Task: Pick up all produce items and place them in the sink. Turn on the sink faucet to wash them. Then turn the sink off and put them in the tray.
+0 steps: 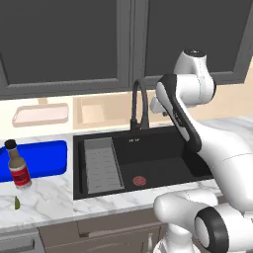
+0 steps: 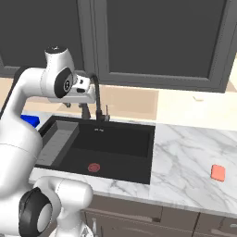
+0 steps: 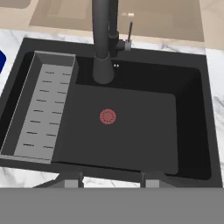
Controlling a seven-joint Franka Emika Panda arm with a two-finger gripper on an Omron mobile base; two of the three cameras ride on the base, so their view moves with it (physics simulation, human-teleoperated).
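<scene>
Above the sink (image 3: 131, 131), gripper (image 3: 111, 178) with fingers apart and empty, tap (image 1: 139, 105) beside it, lime (image 1: 17, 202) on the counter (image 1: 44, 200) by the bottle (image 1: 18, 165), blue tray (image 1: 47, 157) behind.

My arm (image 1: 197, 128) is all glossy white rounded shells with dark grey-black joint rings, plus two little dark grey fingertips (image 3: 72, 179) out front.

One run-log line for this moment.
gripper: open, empty, above sink | lime: on counter by bottle | faucet: no water visible
</scene>
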